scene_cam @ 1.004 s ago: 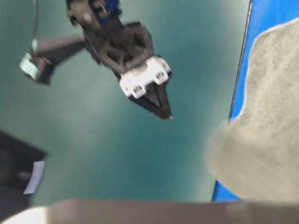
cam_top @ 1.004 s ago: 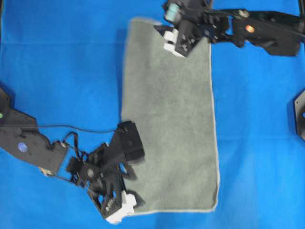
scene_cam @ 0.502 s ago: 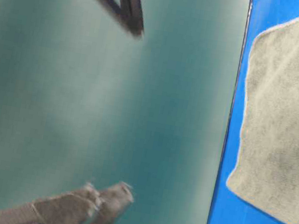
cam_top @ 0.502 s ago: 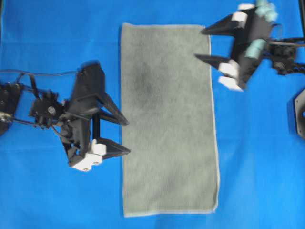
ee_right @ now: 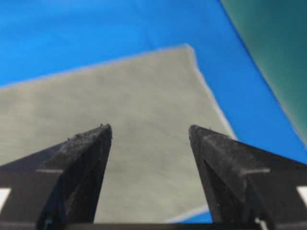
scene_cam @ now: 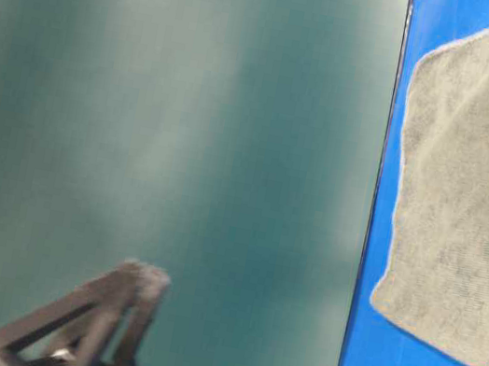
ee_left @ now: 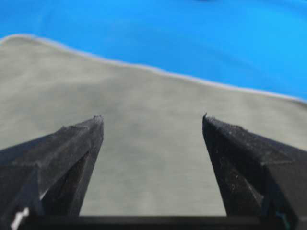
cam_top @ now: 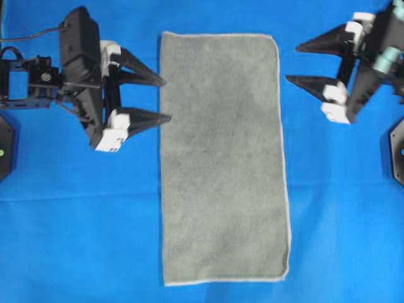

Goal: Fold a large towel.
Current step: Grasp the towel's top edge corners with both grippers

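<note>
Left end effector (cam_top: 165, 98) and right end effector (cam_top: 292, 63) both gape empty beside the towel (cam_top: 224, 158), which lies flat, narrow; further folds may remain.

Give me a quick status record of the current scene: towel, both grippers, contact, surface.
towel: towel lies flat, a long rectangle, pale hem visible along the right edge
surface: blue sheet under the towel
left gripper: left gripper open, empty, beside the towel's left edge near its top, tips pointing at it
right gripper: right gripper open, empty, off the towel's right edge near its top corner
contact: neither gripper holds the towel
fold: cannot tell from the flat shape
</note>
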{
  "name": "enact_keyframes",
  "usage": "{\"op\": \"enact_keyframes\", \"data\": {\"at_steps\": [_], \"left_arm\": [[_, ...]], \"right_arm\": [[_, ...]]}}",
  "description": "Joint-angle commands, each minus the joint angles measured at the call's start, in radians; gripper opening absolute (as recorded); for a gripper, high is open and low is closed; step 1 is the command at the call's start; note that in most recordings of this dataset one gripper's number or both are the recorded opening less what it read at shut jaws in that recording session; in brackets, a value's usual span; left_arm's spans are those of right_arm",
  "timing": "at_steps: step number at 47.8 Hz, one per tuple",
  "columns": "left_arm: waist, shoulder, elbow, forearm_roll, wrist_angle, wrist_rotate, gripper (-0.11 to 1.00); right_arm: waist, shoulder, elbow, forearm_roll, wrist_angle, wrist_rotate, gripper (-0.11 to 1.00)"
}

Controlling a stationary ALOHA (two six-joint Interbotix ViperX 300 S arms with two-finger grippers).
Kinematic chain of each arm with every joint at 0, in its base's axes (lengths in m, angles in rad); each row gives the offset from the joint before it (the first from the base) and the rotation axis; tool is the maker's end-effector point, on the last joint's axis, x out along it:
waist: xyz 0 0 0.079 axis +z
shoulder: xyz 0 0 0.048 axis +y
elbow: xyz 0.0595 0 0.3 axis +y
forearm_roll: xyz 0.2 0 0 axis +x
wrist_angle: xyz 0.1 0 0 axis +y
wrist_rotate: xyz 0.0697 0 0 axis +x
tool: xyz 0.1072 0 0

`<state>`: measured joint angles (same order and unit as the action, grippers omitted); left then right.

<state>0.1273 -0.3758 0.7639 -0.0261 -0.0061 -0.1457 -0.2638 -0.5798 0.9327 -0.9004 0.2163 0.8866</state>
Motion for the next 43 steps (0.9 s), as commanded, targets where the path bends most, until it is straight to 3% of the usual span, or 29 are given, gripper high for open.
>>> {"op": "enact_keyframes", "data": {"at_steps": [1,9,22,31,43], "left_arm": [[0.058,0.026,-0.008,0.003,-0.008,0.018,0.79],[0.164,0.127,-0.006,0.003,-0.021,0.080,0.79],[0.319,0.356,-0.005,0.002,-0.126,0.103,0.79],[0.377,0.488,-0.018,0.003,-0.225,0.104,0.79],[0.433,0.584,-0.032,-0.003,-0.247,0.104,0.79]], "right_arm": [[-0.058,0.083,-0.049,0.003,-0.002,-0.008,0.65],[-0.135,0.281,-0.127,-0.026,-0.002,-0.034,0.65],[-0.227,0.554,-0.224,-0.034,-0.025,-0.092,0.65],[-0.262,0.670,-0.278,-0.035,-0.100,-0.104,0.65],[-0.311,0.781,-0.328,-0.054,-0.123,-0.140,0.65]]}}
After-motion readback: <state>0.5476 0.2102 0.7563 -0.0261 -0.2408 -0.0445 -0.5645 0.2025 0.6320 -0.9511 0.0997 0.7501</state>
